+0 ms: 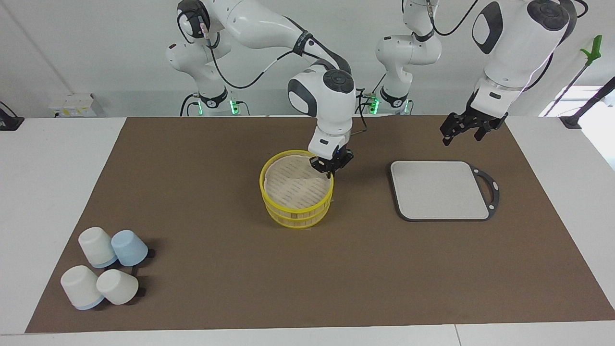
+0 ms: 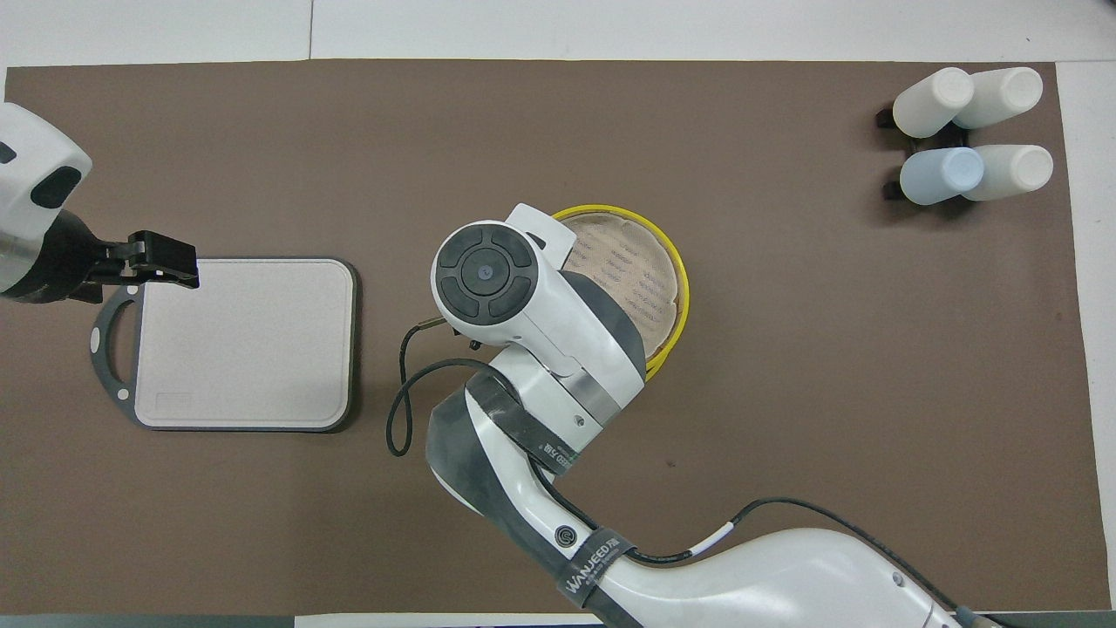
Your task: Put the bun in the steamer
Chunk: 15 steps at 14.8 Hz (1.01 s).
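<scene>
Looking at a stacked steamer [image 1: 295,211] in the middle of the brown mat [image 1: 216,288] now, yellow rims one above the other. Pinching the upper tier [image 1: 293,185] by its rim with the right gripper [image 1: 329,169], fingertips clenched shut on the yellow edge at the side nearer the grey board. Hard to call fully seated: looks very nearly lined up on the lower basket in the facing view, yet showing a thin sliver of lower rim from overhead, so perhaps a touch off-centre or tipped. No sighting of the bun anywhere, not on the mat, not on the grey board [image 1: 439,190], not among the cups [image 1: 103,269] at the right arm's end of the table. Most likely tucked inside under that pale slatted top, though only a guess from here. Hanging high with the left gripper [image 1: 463,129], fingers spread and holding nothing, over the handle end of the board, waiting well apart from the basket. So, by the look of it, nearly there: bun apparently in, cover apparently on or all but on. Left to do, at a guess: settle the tier square on the base, let go of the rim, lift the right gripper away without dragging the stack sideways.
</scene>
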Each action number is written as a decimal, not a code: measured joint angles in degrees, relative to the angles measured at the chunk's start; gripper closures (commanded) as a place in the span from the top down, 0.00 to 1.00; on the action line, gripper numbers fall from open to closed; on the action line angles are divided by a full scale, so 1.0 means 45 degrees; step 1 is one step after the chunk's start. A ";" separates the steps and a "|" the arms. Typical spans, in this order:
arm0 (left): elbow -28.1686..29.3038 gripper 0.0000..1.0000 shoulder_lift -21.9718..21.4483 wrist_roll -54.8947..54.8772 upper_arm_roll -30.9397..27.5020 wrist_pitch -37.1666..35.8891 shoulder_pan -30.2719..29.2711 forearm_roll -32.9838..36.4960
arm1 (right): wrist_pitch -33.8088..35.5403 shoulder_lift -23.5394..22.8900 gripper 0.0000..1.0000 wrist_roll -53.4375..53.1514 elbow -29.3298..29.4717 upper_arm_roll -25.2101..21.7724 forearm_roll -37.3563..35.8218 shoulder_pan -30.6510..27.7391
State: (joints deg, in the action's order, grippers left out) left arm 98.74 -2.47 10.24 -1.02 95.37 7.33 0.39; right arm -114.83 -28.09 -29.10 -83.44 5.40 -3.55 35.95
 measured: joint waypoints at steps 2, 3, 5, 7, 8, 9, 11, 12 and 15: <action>0.0000 1.00 -0.0062 -0.0120 -0.0011 -0.0133 -0.0002 0.0000 | -0.0164 -0.0003 0.00 -0.0033 -0.0231 0.0004 0.0000 0.0000; 0.0000 1.00 -0.0104 -0.0178 -0.0013 -0.0168 -0.0004 0.0000 | -0.0166 -0.0002 0.00 -0.0131 -0.0298 0.0009 0.0000 0.0005; -0.0001 1.00 -0.0164 -0.0227 -0.0008 -0.0250 -0.0038 0.0000 | -0.0174 0.0003 0.00 -0.0292 -0.0389 0.0014 0.0000 0.0022; 0.0000 1.00 -0.0172 -0.0250 0.0187 -0.0365 -0.0370 0.0000 | -0.0177 0.0041 0.00 -0.0382 -0.0435 0.0021 0.0000 0.0026; 0.0000 1.00 -0.0172 -0.0296 0.0474 -0.0393 -0.0741 0.0000 | -0.0176 0.0060 0.00 -0.0438 -0.0460 0.0023 0.0000 0.0028; -0.0001 1.00 -0.0172 -0.0337 0.0746 -0.0398 -0.1081 0.0000 | -0.0177 0.0071 0.02 -0.0490 -0.0475 0.0024 0.0001 0.0029; -0.0008 1.00 -0.0174 -0.0397 0.1011 -0.0447 -0.1391 -0.0035 | -0.0177 0.0083 0.05 -0.0727 -0.0491 0.0034 0.0001 0.0038; -0.0029 1.00 -0.0182 -0.0400 0.1029 -0.0563 -0.1407 -0.0159 | -0.0177 0.0085 0.07 -0.0829 -0.0495 0.0040 0.0001 0.0044; -0.0092 1.00 -0.0329 -0.0557 0.1038 -0.1002 -0.1409 -0.0383 | -0.0198 0.0085 0.15 -0.0951 -0.0504 0.0048 0.0009 0.0047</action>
State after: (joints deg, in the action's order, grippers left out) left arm 98.33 -3.95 7.74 3.65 90.86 0.99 -1.33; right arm -115.72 -27.71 -33.38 -85.71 5.61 -3.51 36.17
